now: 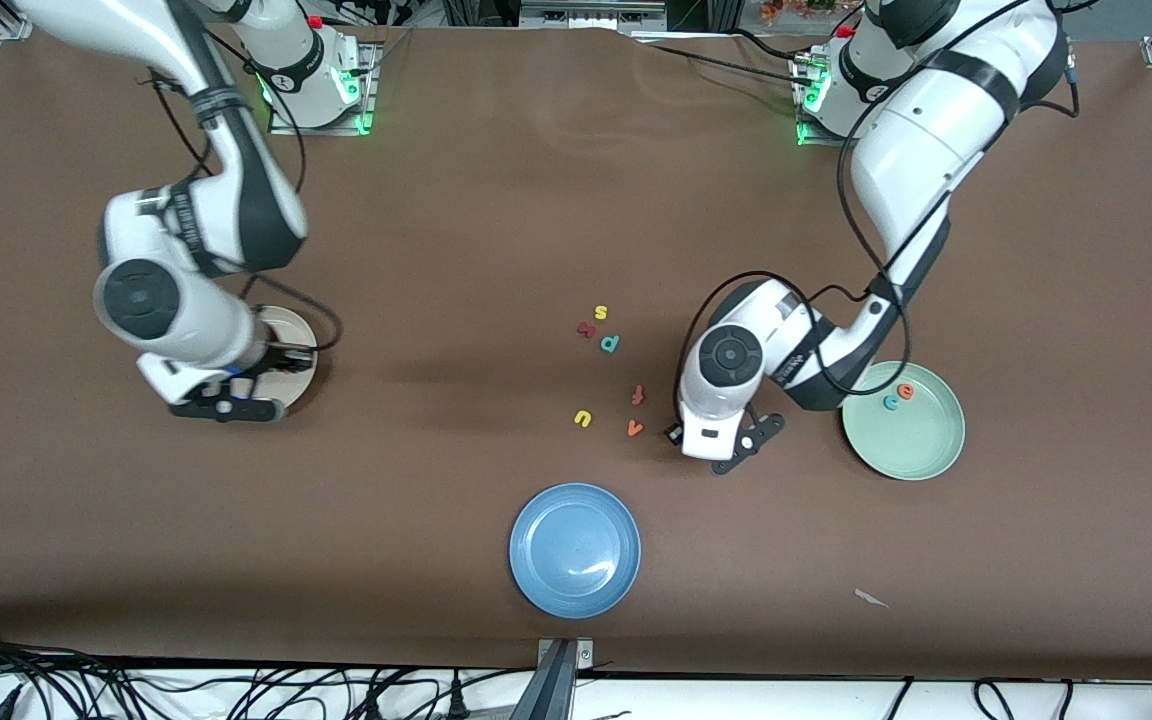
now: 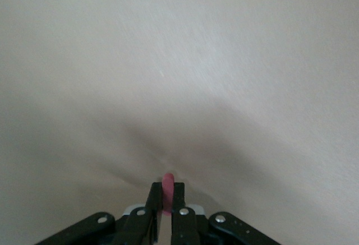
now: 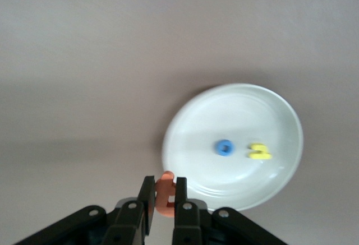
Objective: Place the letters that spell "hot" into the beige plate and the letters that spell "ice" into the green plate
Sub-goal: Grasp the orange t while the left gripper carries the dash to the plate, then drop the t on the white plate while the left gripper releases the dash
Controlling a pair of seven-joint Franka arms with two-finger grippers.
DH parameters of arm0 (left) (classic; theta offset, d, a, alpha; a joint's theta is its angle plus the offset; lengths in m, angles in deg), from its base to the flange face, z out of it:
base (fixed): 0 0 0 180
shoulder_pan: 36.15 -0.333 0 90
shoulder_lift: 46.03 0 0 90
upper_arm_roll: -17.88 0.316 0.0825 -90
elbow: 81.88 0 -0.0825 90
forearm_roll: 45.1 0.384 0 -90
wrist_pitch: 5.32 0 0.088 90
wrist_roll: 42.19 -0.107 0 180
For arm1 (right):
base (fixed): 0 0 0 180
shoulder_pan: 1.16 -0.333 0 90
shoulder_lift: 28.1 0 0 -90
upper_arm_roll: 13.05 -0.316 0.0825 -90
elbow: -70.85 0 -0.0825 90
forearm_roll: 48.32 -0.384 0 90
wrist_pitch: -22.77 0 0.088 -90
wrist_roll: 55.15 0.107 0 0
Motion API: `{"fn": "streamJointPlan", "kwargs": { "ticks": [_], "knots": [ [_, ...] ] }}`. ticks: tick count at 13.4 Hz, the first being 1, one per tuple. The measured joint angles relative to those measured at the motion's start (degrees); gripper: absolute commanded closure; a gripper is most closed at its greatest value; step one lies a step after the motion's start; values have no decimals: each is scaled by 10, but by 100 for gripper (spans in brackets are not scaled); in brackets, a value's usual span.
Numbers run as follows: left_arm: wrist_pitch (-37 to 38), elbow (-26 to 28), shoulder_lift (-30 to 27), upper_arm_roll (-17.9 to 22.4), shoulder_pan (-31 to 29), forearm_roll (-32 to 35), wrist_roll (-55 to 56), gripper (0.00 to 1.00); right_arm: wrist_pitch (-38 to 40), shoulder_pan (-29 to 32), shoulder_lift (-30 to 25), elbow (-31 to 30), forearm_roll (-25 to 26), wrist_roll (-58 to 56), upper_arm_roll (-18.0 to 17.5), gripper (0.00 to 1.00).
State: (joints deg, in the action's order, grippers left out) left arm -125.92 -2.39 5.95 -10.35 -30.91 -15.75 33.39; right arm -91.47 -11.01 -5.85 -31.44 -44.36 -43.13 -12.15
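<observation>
The right tool (image 3: 163,197) pinches the orange t (image 3: 165,193) above the rim of the beige plate (image 3: 280,116), where the blue o (image 3: 224,147) and yellow h (image 3: 259,152) lie. The left tool (image 2: 167,197), low over the bench (image 1: 496,200) beside the green plate (image 1: 921,445), pinches the dark red i (image 2: 168,188). The teal c (image 1: 892,402) and orange e (image 1: 904,391) lie touching in that plate.

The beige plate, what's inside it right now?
In the beige plate lie a blue o and a yellow h. The right end effector holds the orange t near its rim. In the front view the arm covers most of it.
</observation>
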Motion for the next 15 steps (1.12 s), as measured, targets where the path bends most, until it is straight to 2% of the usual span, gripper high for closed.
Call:
{"fn": "streamJointPlan", "kwargs": {
  "ticks": [2, 4, 5, 6, 8, 11, 12, 13, 14, 15],
  "knots": [
    [35, 0, -14, 0, -21, 0, -77, 100, -64, 2, 3, -65, -18, -52, 27, 89],
    [54, 0, -26, -1, -55, 0, -169, 100, -175, 2, 9, -146, -19, -68, 34, 88],
    [62, 0, -29, -3, -74, 0, -217, 100, -211, 2, 13, -177, -19, -69, 34, 88],
    [68, 0, -30, -6, -95, 0, -265, 100, -229, 1, 16, -196, -19, -69, 34, 84],
    [76, 8, -30, -13, -136, 0, -345, 100, -236, 1, 16, -206, -19, -69, 34, 1],
    [78, 29, -37, -17, -193, 0, -470, 100, -234, 1, 5, -201, -19, -71, 40, 0],
    [78, 41, -44, -18, -211, 0, -505, 100, -214, 1, -8, -191, -19, -73, 42, 0],
    [79, 54, -53, -19, -227, 0, -532, 100, -163, 1, -27, -170, -19, -73, 43, 0],
    [80, 69, -62, -20, -239, 0, -549, 92, -88, 1, -48, -133, -19, -73, 44, 0],
    [81, 84, -71, -20, -246, 0, -557, 67, -6, 0, -69, -85, -20, -73, 47, 0]
  ]
}}
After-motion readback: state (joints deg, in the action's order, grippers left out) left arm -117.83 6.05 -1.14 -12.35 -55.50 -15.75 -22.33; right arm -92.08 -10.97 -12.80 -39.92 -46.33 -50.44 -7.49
